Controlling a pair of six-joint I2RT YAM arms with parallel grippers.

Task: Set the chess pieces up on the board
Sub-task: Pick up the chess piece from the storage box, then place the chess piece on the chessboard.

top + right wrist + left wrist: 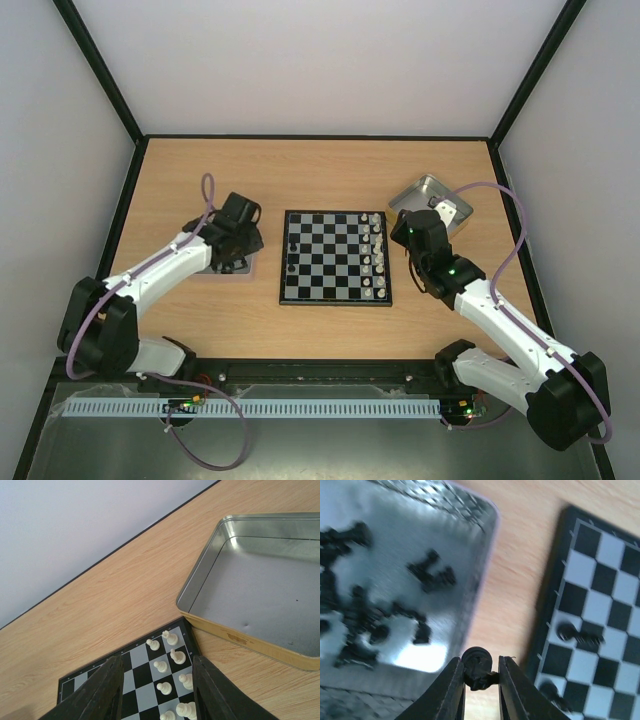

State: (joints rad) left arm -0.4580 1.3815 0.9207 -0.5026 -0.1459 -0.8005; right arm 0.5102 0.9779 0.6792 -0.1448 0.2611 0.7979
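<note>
Chess piece [476, 657] pinched in left hand [480, 666], between tray [445, 530] and board [612, 547].

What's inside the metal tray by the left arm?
Loose black chess pieces, scattered on the tray floor; blurred, so no count. The wrist view crops the tray's left side, and from above the left arm covers most of it.

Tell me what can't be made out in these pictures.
- Left wrist view: tiny black chess piece in the left gripper, blurred; type unclear.
- Left wrist view: heaped black pieces in the shiny metal tray, blurred; uncountable.
- Right wrist view: black-and-grey checked chessboard, cut by the bottom edge.
</note>
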